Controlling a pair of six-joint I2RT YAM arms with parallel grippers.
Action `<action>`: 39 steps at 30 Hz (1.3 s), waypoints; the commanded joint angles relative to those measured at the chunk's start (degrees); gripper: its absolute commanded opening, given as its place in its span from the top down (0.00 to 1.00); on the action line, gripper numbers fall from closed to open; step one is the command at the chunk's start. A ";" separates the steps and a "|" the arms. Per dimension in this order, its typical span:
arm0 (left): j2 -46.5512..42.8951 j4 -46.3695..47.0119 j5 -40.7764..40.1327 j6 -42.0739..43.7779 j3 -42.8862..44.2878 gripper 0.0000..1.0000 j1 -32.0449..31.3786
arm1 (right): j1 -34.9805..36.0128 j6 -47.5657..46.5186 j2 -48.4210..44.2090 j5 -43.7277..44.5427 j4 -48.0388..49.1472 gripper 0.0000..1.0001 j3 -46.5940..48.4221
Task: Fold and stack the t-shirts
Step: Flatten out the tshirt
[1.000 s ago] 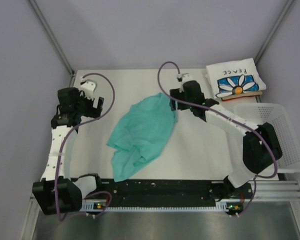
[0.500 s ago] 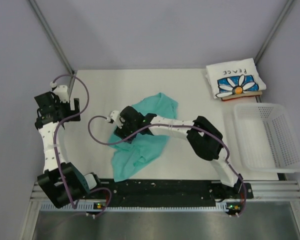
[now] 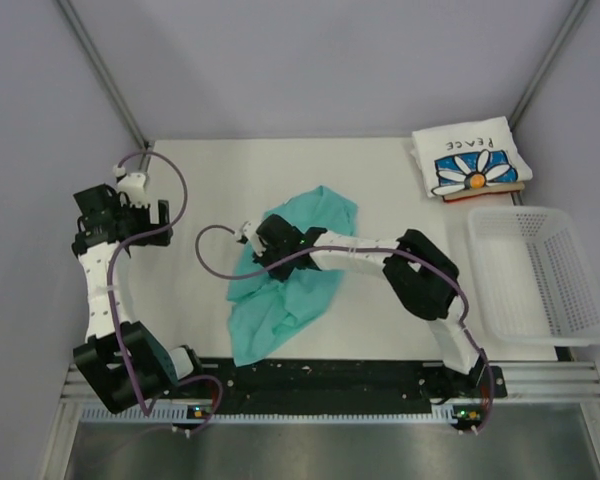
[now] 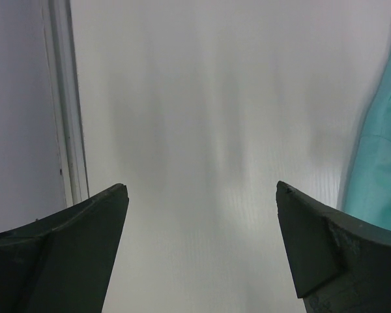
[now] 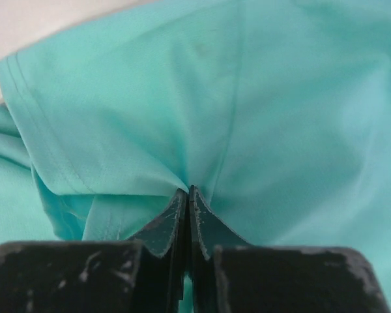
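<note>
Teal t-shirt [image 3: 292,272]: unfolded and rumpled at the middle of the table [image 3: 200,170], lower end close to the near edge, upper part almost the same shape as a second ago, only shifted slightly right. Right fingers [image 5: 176,218]: pressed together on a raised ridge of the teal cloth just beside a hemmed edge, pinching it; a second ago spread at the shirt's far-right corner, half a second ago over its left part and narrowing. Right arm [image 3: 365,250]: stretched low across the shirt from right to left. Left fingers [image 4: 85,228]: spread wide above bare table, touching nothing, teal cloth only at the right margin of that wrist view. Left arm [image 3: 98,290]: drawn back to the table's left edge, well apart from the shirt. Daisy-print t-shirt [image 3: 470,160]: folded at the far right corner, unmoved, with the white mesh basket [image 3: 525,213] just nearer. Judged meaning: grasp secured, opening step on the teal shirt begun; flattening, folding and stacking onto the daisy-print shirt not yet done; probable next move a lift or drag to spread the cloth, a single-point pinch being liable to bunch it.
</note>
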 commanded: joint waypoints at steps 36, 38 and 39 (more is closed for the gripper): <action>-6.50 -13.68 -5.77 13.34 -18.82 0.12 -81.02 | -20.54 19.11 -36.33 1.52 -4.45 0.34 -27.37; -4.49 -11.30 -8.94 12.28 -19.70 0.12 -83.93 | -18.26 18.40 -34.13 3.19 -5.52 0.34 -27.45; -3.00 -10.42 -9.74 11.76 -19.44 0.12 -85.07 | -17.38 18.31 -32.98 4.07 -6.13 0.33 -27.71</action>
